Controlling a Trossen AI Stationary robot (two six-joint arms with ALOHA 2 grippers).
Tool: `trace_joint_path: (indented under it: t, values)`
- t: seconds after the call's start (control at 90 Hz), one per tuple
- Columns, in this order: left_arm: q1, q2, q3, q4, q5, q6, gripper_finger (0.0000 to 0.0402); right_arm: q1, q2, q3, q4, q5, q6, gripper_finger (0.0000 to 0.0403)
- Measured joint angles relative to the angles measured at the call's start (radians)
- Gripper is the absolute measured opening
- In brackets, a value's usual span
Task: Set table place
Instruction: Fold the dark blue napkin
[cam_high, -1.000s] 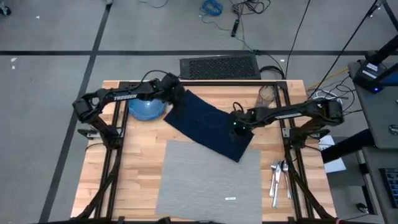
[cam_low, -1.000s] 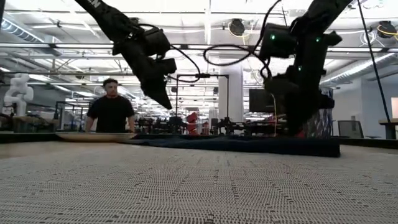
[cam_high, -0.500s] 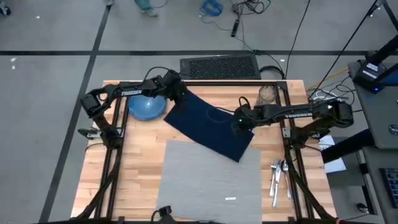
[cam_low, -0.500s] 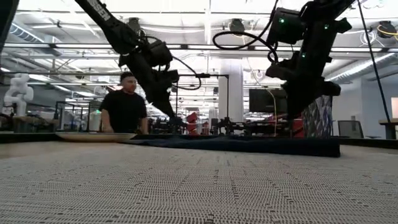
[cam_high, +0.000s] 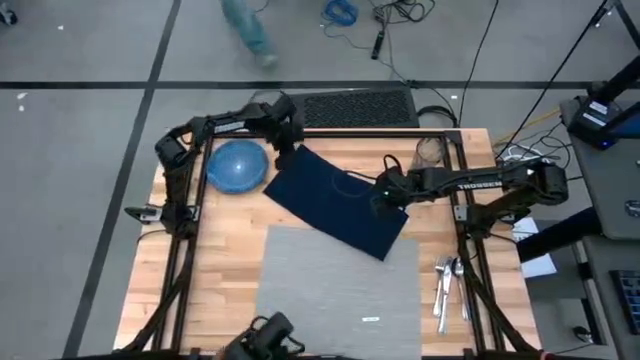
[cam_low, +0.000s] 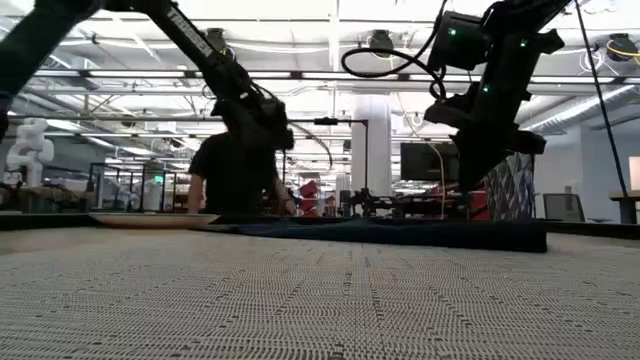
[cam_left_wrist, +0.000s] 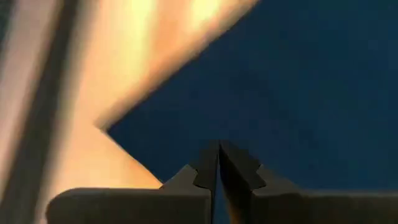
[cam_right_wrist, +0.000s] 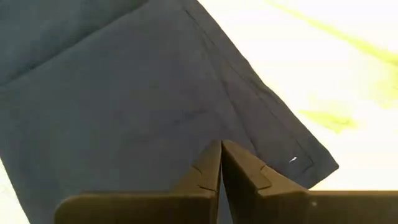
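The light-grey placemat (cam_high: 340, 290) lies flat at the near middle of the wooden table (cam_high: 220, 260). A dark navy napkin (cam_high: 335, 200) lies slantwise behind it, its near corner over the mat's far edge. A blue dish (cam_high: 237, 165) sits at the far left. My left gripper (cam_high: 290, 150) is shut above the napkin's far left corner (cam_left_wrist: 102, 127). My right gripper (cam_high: 380, 198) is shut above the napkin's right part (cam_right_wrist: 186, 93). In the low view my right gripper (cam_low: 480, 175) hangs clear of the cloth.
Cutlery (cam_high: 447, 285) lies at the right, beside the mat, and a glass (cam_high: 430, 152) stands at the far right. A dark object (cam_high: 265, 335) sits at the near edge. A person (cam_low: 235, 175) stands beyond the far edge. Bare wood shows left of the mat.
My right gripper has risen off the napkin and stays above it. My left arm has swung toward the far edge, off the blue dish, bringing its gripper over the napkin's far left corner. The person behind the table has walked to the right.
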Motion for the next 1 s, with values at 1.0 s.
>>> trace_joint_path:
  t: [1.0]
  values:
    - [-0.334,0.01,-0.172,-0.258,0.313,-0.247,0.0,0.164,0.002,-0.035,-0.037,-0.035,0.121,0.0]
